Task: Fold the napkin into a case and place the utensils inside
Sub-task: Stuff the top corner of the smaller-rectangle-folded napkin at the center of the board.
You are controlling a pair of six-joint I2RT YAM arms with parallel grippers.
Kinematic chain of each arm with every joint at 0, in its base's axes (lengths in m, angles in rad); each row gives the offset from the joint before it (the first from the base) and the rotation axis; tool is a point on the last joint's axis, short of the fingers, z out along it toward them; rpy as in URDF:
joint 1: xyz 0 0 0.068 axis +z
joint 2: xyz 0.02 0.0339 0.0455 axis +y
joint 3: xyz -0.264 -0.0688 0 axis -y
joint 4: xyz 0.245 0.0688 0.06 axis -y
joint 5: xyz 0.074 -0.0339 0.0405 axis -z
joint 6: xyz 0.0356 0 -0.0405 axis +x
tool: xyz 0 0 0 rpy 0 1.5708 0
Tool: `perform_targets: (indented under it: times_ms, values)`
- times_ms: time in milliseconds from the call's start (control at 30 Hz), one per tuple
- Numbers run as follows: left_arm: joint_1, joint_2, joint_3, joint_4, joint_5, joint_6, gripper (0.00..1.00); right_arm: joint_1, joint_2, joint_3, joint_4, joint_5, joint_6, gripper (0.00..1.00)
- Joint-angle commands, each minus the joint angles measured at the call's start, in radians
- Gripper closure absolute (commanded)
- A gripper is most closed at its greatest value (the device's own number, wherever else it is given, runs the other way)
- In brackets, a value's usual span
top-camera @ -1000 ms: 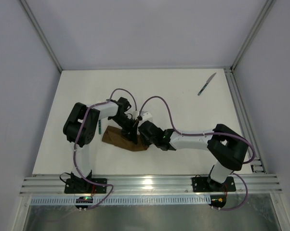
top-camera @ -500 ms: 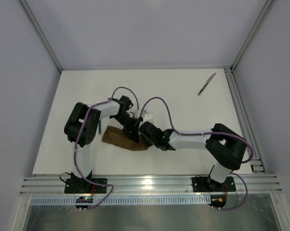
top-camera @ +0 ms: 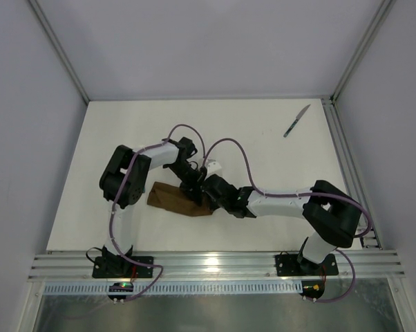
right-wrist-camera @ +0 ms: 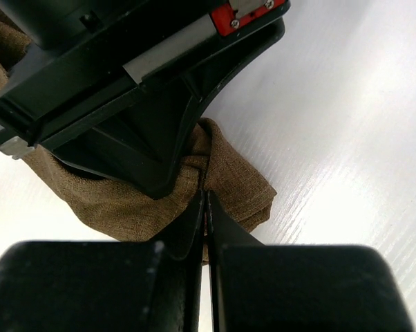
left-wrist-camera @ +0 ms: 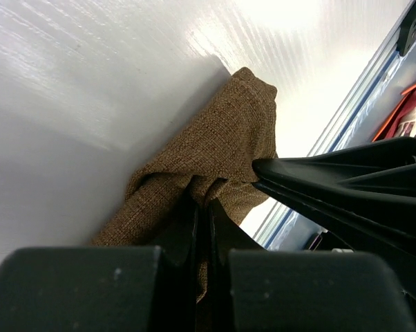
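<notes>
The napkin (top-camera: 168,198) lay folded small on the surface (top-camera: 263,145) near me; my left pincer (left-wrist-camera: 202,207) and right pincer (right-wrist-camera: 205,200) both pinched its cloth; the knife (top-camera: 297,120) waited far off, not yet inside.

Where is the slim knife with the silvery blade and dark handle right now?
In the top view, the slim silvery knife lies on the white table's far right side, near the right-hand rail, well apart from the folded brown cloth.

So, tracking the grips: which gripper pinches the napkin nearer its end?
The right gripper; the left gripper pinches the napkin just beside it, further inward.
</notes>
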Motion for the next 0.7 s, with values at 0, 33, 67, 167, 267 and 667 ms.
perform_targets:
  times_ms: [0, 33, 67, 167, 267, 667]
  values:
    - [-0.014, 0.01, 0.025, -0.027, -0.017, 0.036, 1.0, -0.003, -0.064, -0.009, 0.044, 0.049, 0.007, 0.96]
    - [-0.014, 0.01, 0.023, -0.027, -0.019, 0.035, 1.0, -0.004, -0.069, -0.015, 0.05, 0.047, 0.007, 0.96]
    - [-0.014, 0.016, 0.029, -0.027, -0.021, 0.035, 1.0, -0.003, -0.076, -0.026, 0.063, 0.038, 0.007, 0.96]
    - [-0.015, 0.02, 0.044, -0.026, -0.018, 0.03, 1.0, -0.003, -0.073, -0.027, 0.083, 0.01, -0.012, 0.96]
    - [-0.02, 0.017, 0.064, -0.017, -0.016, 0.013, 1.0, -0.003, -0.069, -0.03, 0.112, -0.042, -0.048, 0.96]
    - [-0.024, -0.01, 0.084, 0.063, 0.022, -0.048, 1.0, -0.003, -0.076, -0.104, 0.169, -0.145, -0.064, 0.96]
